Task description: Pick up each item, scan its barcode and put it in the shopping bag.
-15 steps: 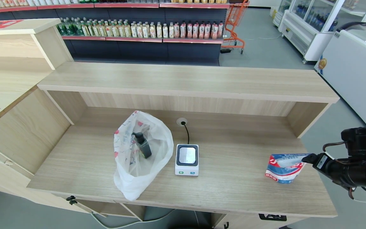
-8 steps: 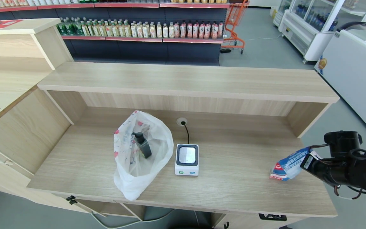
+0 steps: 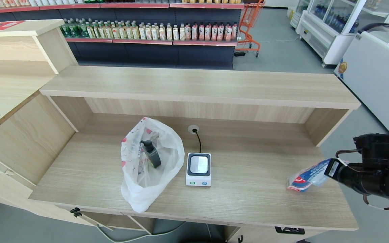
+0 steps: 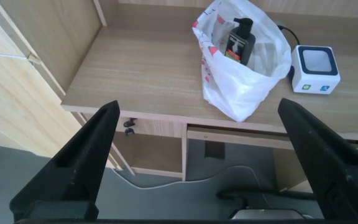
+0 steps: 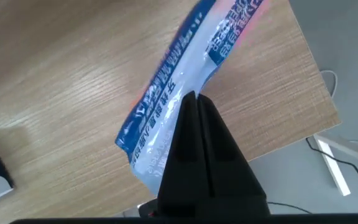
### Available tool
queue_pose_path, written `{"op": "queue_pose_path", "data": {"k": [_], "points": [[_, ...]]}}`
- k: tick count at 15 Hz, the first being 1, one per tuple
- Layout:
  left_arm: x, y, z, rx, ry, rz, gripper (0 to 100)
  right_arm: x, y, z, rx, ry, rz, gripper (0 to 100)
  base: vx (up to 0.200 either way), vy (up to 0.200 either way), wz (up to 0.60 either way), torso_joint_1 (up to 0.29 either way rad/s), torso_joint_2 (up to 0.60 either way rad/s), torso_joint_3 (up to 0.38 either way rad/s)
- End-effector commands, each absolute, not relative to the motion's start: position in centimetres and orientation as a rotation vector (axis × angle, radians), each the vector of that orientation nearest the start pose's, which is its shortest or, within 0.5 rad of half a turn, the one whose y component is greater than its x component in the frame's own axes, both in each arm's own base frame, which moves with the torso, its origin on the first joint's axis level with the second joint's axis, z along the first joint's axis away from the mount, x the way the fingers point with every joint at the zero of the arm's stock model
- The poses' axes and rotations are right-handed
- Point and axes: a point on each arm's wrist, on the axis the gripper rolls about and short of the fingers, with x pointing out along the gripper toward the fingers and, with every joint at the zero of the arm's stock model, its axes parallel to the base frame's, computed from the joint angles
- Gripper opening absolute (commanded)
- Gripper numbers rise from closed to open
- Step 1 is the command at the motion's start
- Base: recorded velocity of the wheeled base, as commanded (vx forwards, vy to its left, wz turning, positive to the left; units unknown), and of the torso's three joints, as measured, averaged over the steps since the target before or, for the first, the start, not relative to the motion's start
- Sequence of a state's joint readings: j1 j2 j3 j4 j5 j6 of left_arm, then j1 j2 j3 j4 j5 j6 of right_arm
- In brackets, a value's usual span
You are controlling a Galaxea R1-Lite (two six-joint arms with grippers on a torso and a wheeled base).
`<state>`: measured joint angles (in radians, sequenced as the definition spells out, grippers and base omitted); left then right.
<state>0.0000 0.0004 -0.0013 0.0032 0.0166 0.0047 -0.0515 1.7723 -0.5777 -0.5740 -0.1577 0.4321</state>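
In the head view, the right gripper (image 3: 328,167) clenched a tilted pouch (image 3: 307,176) at lower right, well apart from the scanner (image 3: 199,164) and the shopping bag (image 3: 137,192) at centre. The left wrist view showed the left gripper (image 4: 197,104) spread wide above the counter's (image 4: 142,81) edge. The right wrist view showed the jaws pinched on the pouch.

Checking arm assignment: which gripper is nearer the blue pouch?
Right. The right gripper is shut on the blue pouch; the left gripper hangs open off the counter's front, past the shopping bag.

We are in a shop: far shelves (image 3: 140,42) lined with bottled drinks (image 3: 167,32), an orange trolley (image 3: 250,28) beside them, refrigerated cabinets (image 3: 333,40) at the right, and a barcode scanner (image 3: 199,168) on our wooden checkout counter (image 3: 248,202).
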Motion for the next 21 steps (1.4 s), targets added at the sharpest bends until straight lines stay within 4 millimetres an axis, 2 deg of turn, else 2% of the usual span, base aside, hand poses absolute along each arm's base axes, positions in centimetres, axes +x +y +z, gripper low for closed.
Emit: {"op": "queue_pose_path", "data": {"k": [1, 3, 4, 7, 10, 12, 17, 21], "points": [[-2.3, 0.0, 7.6, 0.005, 0.002, 0.017, 100, 26.6, -1.8, 12.4, 0.367, 0.483, -0.311, 0, 0.000, 0.000, 0.00, 0.000, 0.00, 0.000], [-2.3, 0.0, 7.6, 0.005, 0.002, 0.017, 100, 26.2, -1.8, 12.7, 0.327, 0.480, -0.296, 0, 0.000, 0.000, 0.00, 0.000, 0.00, 0.000], [-2.3, 0.0, 7.6, 0.005, 0.002, 0.017, 100, 26.1, -1.8, 12.4, 0.310, 0.494, -0.296, 100, 0.000, 0.000, 0.00, 0.000, 0.00, 0.000], [-2.3, 0.0, 7.6, 0.005, 0.002, 0.017, 100, 26.1, -2.1, 12.2, 0.315, 0.499, -0.306, 100, 0.000, 0.000, 0.00, 0.000, 0.00, 0.000], [-2.3, 0.0, 7.6, 0.005, 0.002, 0.017, 100, 25.8, -3.5, 12.0, 0.325, 0.504, -0.365, 100, 0.000, 0.000, 0.00, 0.000, 0.00, 0.000], [-2.3, 0.0, 7.6, 0.005, 0.002, 0.017, 100, 25.7, -3.7, 11.6, 0.331, 0.520, -0.372, 100, 0.000, 0.000, 0.00, 0.000, 0.00, 0.000], [-2.3, 0.0, 7.6, 0.005, 0.002, 0.017, 100, 29.6, -4.2, 6.9, 0.365, 0.649, -0.405, 100, 0.000, 0.000, 0.00, 0.000, 0.00, 0.000], [-2.3, 0.0, 7.6, 0.005, 0.002, 0.017, 100, 33.6, -2.6, 4.0, 0.341, 0.639, -0.343, 100, 0.000, 0.000, 0.00, 0.000, 0.00, 0.000]]}}
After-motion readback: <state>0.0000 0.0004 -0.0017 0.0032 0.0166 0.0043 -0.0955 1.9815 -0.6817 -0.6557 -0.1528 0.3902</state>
